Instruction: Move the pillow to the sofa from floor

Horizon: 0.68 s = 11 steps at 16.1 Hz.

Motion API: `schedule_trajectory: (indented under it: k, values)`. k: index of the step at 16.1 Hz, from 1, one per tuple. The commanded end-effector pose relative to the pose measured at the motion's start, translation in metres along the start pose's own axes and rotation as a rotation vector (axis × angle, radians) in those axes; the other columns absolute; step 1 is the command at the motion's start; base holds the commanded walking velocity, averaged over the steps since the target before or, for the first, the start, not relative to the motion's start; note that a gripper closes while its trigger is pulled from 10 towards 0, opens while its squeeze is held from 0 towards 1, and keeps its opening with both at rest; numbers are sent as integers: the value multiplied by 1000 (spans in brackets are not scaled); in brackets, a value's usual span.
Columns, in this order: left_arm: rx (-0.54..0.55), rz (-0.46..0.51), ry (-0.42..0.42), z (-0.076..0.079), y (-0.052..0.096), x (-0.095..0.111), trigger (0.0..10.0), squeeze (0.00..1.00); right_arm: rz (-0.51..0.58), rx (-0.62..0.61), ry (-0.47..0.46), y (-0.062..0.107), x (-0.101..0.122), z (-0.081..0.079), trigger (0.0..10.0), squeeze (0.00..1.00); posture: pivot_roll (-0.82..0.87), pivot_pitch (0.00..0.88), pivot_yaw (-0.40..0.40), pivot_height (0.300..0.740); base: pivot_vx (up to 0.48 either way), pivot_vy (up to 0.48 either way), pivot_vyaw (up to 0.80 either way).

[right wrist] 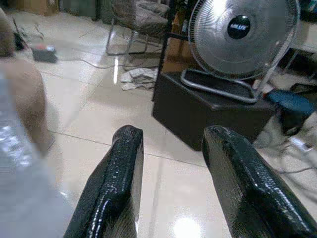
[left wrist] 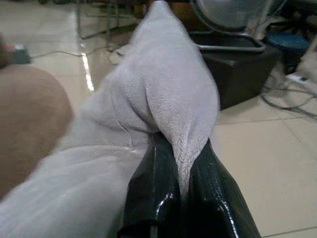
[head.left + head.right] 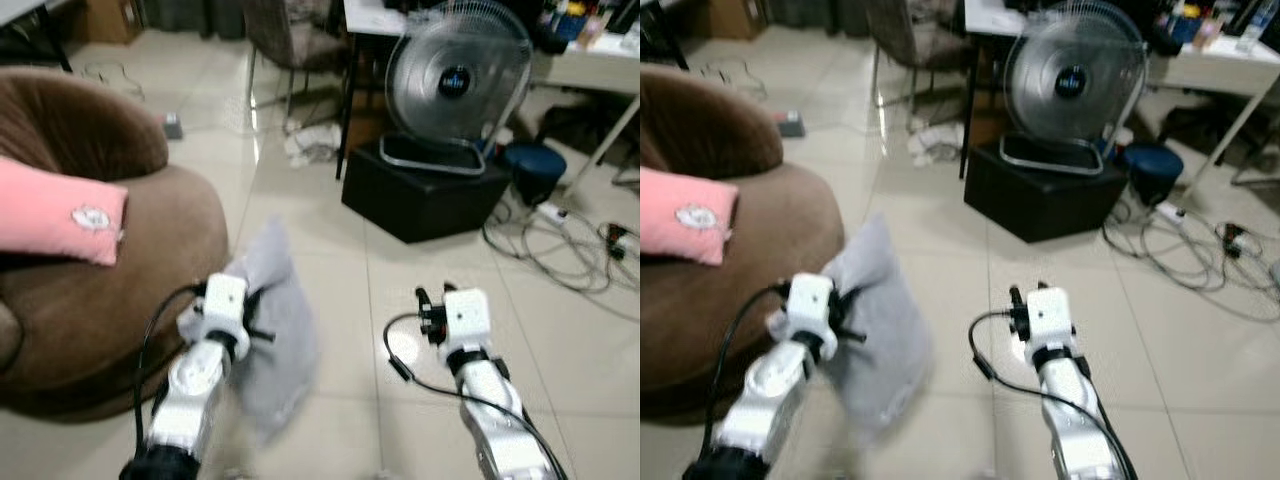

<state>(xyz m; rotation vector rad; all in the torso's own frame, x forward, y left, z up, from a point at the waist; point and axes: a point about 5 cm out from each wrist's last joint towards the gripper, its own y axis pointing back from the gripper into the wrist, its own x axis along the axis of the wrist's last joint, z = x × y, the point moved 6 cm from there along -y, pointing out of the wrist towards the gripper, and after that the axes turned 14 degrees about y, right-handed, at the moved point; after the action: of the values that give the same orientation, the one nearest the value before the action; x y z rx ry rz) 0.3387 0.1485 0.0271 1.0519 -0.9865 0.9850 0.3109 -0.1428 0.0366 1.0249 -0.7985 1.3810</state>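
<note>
Left gripper point(image 2: 181, 198) clenched on a fold of the grey pillow point(image 3: 270, 320), right gripper point(image 1: 173, 183) released and empty — carry it high, clear over the sofa point(image 3: 150, 250) edge.

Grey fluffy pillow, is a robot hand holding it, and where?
Yes: the left gripper pinches the soft grey pillow by a fold at its edge. The right gripper is open, holding nothing.

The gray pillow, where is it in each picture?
Left eye view: gray pillow low, left of middle, by the left gripper, beside the brown sofa.
Right eye view: low and left.
Left wrist view: pinched between the black fingers, covering most of the picture.
Right wrist view: a blurry pale patch at the edge, probably the pillow.
Shared landmark: the fan.
</note>
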Motion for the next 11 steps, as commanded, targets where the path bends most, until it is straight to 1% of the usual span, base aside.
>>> schedule_trajectory:
  k: [1,2,3,5,6,7,9,11]
  values:
    - [-5,62,-30,0,-8,21,0,0,4,-3,-2,1,3,-5,10000,0,31,37,40,740,0,0,0]
    - [-32,51,-40,5,-15,24,0,0,12,-38,-4,2,6,0,10000,0,0,42,72,740,0,0,0]
    - [-51,52,-46,8,-17,26,0,0,5,-54,-11,4,4,3,10000,0,-18,40,82,740,0,0,0]
    - [-72,56,-51,13,-20,28,0,0,-12,-65,-11,10,-1,4,10000,0,-37,39,82,740,0,0,0]
    - [-72,54,-36,14,-22,27,0,0,-16,-63,-6,11,-2,4,10000,0,-46,37,81,740,0,0,0]
    - [-80,51,-6,18,-25,26,0,0,-25,-61,12,15,-6,6,10000,0,-55,30,75,740,469,0,0]
    - [-77,50,12,21,-27,23,0,0,-33,-61,24,16,-9,10,10000,0,-50,26,58,740,465,0,0]
    - [-71,40,0,20,-28,22,0,0,-36,-58,28,16,-10,9,10000,0,-49,23,53,740,465,0,0]
